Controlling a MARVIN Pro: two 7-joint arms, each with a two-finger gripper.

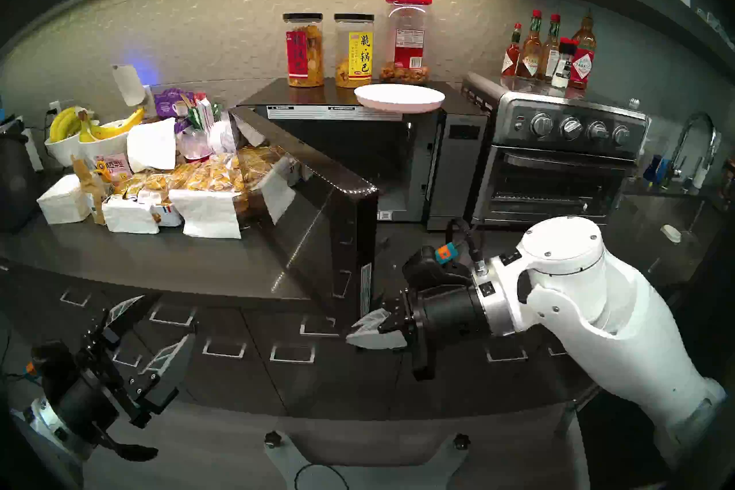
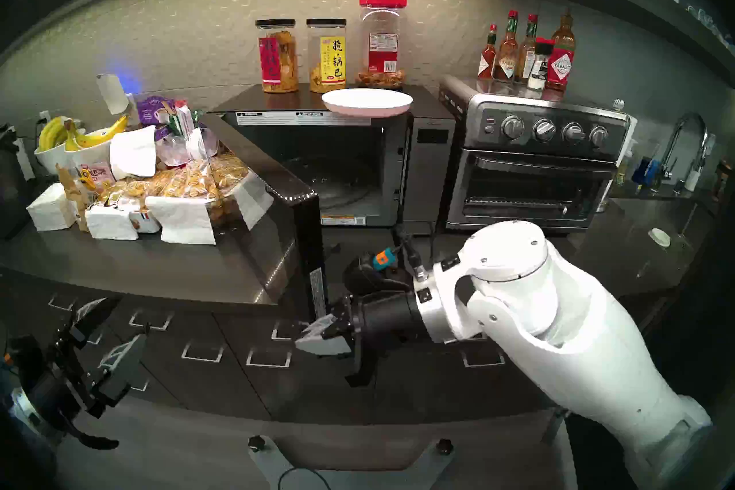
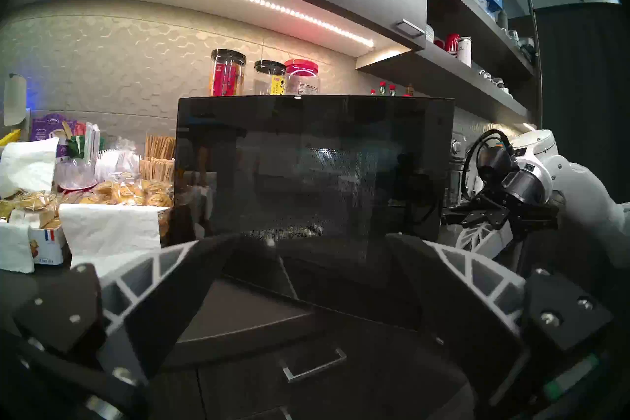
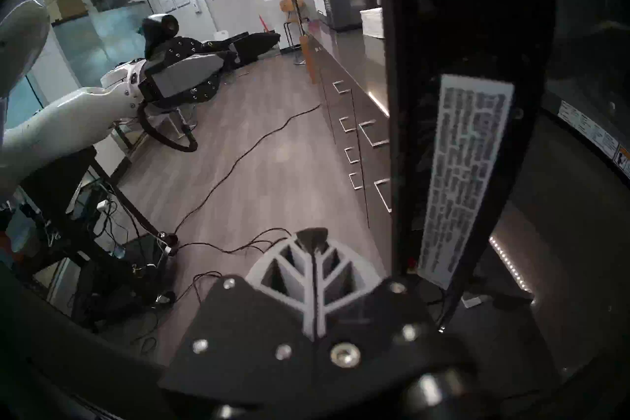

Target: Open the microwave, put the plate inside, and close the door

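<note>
One step done: door (image 1: 314,199) swung wide off microwave (image 1: 397,143) | plate (image 1: 399,98) on microwave's roof, overhanging front | right pincer (image 1: 368,328) clenched empty beside door edge | left pincer (image 1: 139,338) released, idle | next: unclench, lift plate level by rim.

Four fisheye views, you get two head, two wrist.
Head pair looks down at desk (image 1: 159,258) and open microwave (image 1: 358,143), near-identical; left wrist faces door (image 3: 306,170) close, level; right wrist looks along door's edge toward floor; all share door.
</note>
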